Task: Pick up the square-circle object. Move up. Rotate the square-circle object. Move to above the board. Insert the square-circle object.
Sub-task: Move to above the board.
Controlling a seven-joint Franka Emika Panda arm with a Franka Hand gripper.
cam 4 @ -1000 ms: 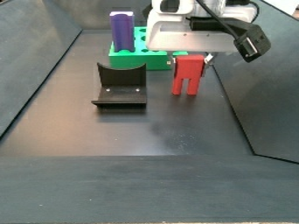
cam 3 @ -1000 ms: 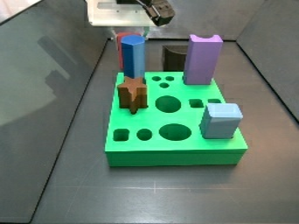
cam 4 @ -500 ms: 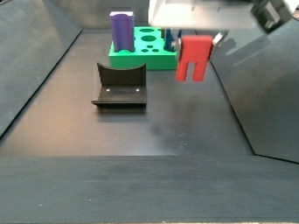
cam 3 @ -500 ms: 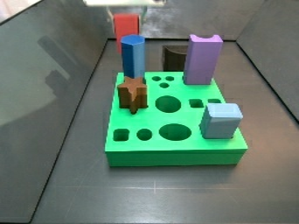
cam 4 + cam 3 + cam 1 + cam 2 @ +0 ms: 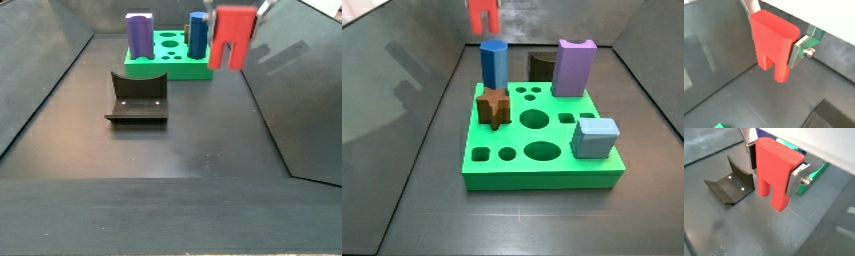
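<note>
While the board (image 5: 543, 150) lay flat on the floor, it carried a purple block (image 5: 575, 68), a blue post (image 5: 493, 66), a light-blue cube (image 5: 595, 138) and a brown star block (image 5: 493, 107). Behind it stood the fixture (image 5: 136, 97). High above the floor, clear of the board, the gripper (image 5: 774, 172) clamped the red square-circle object (image 5: 775, 170) between both fingers (image 5: 798, 178), stubs pointing down.

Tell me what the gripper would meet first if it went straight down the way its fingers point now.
Probably the bare dark floor: the gripper holds the square-circle object stubs down, so those stubs would touch first. The fixture sits off to the side.
</note>
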